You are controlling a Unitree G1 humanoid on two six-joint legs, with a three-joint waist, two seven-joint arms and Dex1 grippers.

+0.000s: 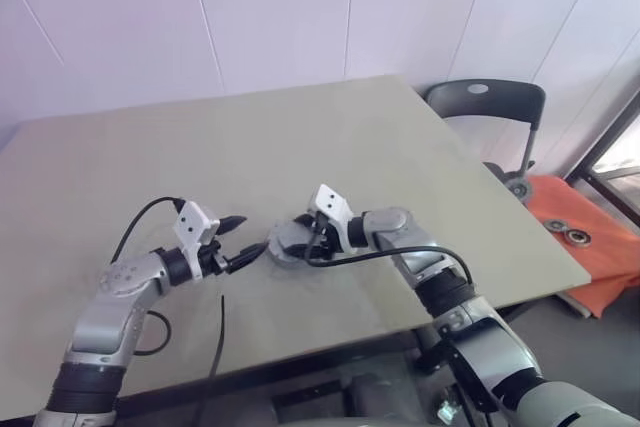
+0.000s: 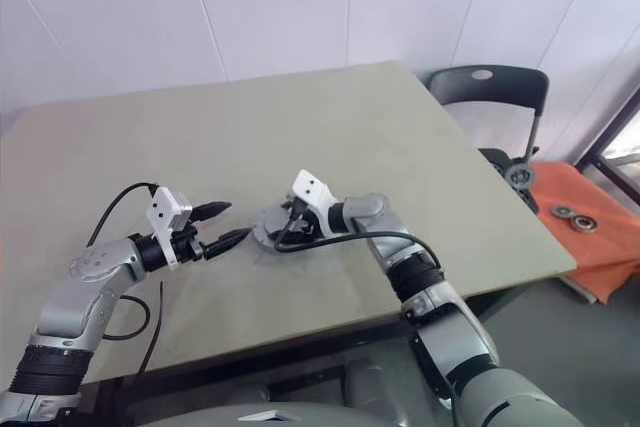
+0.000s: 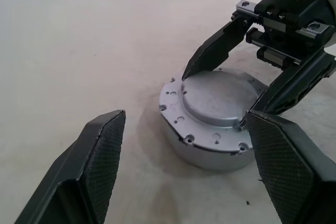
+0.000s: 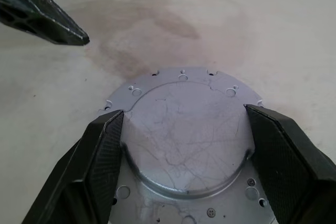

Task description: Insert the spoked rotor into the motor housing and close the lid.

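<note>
A round grey metal lid (image 3: 212, 100) with a raised centre and a flange of small holes sits on the motor housing on the beige table (image 1: 300, 137), near the front edge. My right gripper (image 4: 184, 119) reaches over it from the right, and its two black fingers (image 3: 210, 53) press on opposite sides of the raised centre. A little to the left my left gripper (image 1: 251, 234) points at the lid, open, with nothing between its fingers. The spoked rotor is hidden.
A black chair (image 1: 487, 105) stands past the table's right edge. Beside it an orange surface (image 1: 600, 247) carries a few small round metal parts (image 1: 577, 237). Black cables (image 1: 218, 332) trail from both wrists over the front of the table.
</note>
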